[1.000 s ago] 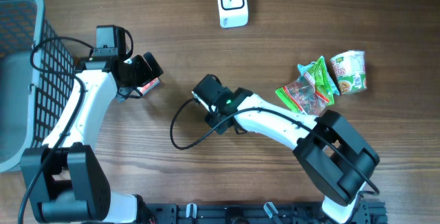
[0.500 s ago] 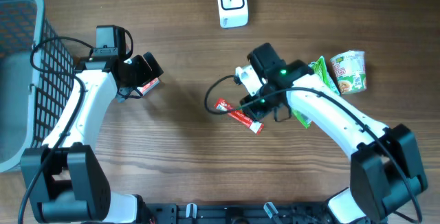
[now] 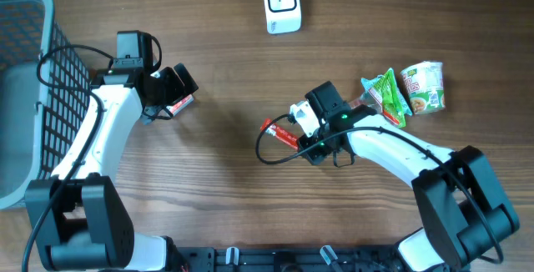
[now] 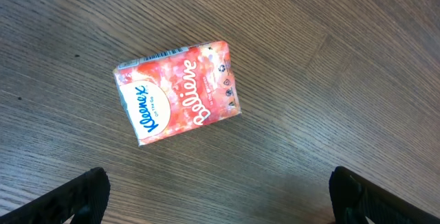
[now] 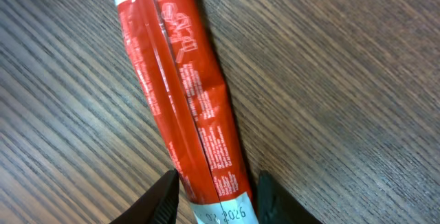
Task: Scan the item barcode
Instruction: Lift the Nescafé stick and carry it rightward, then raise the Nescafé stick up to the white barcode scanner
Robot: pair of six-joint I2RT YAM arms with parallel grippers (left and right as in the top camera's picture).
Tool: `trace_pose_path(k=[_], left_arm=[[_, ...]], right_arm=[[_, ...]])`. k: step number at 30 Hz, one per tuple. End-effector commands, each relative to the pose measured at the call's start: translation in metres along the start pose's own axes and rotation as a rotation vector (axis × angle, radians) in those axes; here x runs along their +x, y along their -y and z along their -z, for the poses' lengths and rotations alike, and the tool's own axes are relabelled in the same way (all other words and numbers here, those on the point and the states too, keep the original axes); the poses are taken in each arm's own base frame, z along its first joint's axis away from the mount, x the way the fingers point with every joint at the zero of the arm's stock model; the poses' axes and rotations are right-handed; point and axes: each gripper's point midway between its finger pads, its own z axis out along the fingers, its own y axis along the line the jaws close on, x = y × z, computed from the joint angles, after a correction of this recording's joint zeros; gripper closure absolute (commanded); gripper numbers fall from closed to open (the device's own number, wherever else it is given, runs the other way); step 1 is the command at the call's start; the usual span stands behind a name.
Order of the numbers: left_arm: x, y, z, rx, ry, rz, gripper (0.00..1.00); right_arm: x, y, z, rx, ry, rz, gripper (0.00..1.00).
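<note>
While the red packet (image 5: 182,86) lies flat on the wooden table (image 3: 209,205) near its centre, below the white barcode scanner (image 3: 281,3) and well apart from it, the right gripper (image 5: 218,198) straddles one end, a finger (image 5: 163,195) at each long edge; whether the jaws clamp it cannot be told. The left gripper (image 4: 220,196) hangs with jaws wide apart over a pink Kleenex tissue pack (image 4: 177,92), which lies flat and untouched. A grey basket (image 3: 25,97) occupies the left edge; a green snack bag (image 3: 388,95) and a noodle cup (image 3: 424,86) lie at right.
</note>
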Motion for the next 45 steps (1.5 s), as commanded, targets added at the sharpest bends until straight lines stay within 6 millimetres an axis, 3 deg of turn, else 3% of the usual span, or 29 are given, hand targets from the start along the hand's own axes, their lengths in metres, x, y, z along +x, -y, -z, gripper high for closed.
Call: trace_pose_path(k=[1,4,7,11,15,20,24,28,33,38,42,45], left_arm=[[-0.008,0.004,0.009,0.016,0.032,-0.003,0.0],[-0.008,0.004,0.009,0.016,0.032,-0.003,0.0],[-0.008,0.004,0.009,0.016,0.032,-0.003,0.0],[-0.008,0.004,0.009,0.016,0.032,-0.003,0.0],[-0.012,0.007,0.009,0.026,0.049,-0.005,0.0],[-0.03,0.017,0.021,0.059,0.106,-0.009,0.0],[-0.055,0.013,0.036,0.073,0.165,0.026,0.0],[-0.074,-0.009,0.043,0.059,0.204,0.088,0.0],[-0.086,-0.034,0.048,0.037,0.225,0.152,0.0],[-0.089,-0.042,0.049,0.03,0.231,0.171,0.0],[-0.089,-0.042,0.049,0.03,0.232,0.171,0.0],[-0.089,-0.042,0.049,0.03,0.231,0.171,0.0]], right_arm=[[0.023,0.01,-0.011,0.054,-0.048,-0.019,0.68],[0.03,0.012,-0.017,0.065,-0.046,-0.019,0.72],[0.03,0.012,-0.017,0.064,-0.043,-0.017,0.96],[0.015,0.011,-0.006,0.067,-0.021,-0.037,0.96],[-0.015,-0.001,0.032,0.035,0.05,-0.023,0.96],[-0.04,-0.033,0.102,-0.054,0.217,0.03,0.96],[-0.041,-0.064,0.144,-0.172,0.33,0.079,0.95],[-0.033,-0.108,0.183,-0.363,0.425,0.24,0.96],[-0.03,-0.124,0.223,-0.376,0.509,0.334,0.96],[-0.032,-0.126,0.238,-0.364,0.523,0.342,0.96],[-0.047,-0.102,0.222,-0.262,0.482,0.219,0.96],[-0.068,-0.083,0.224,-0.178,0.443,0.116,0.96]])
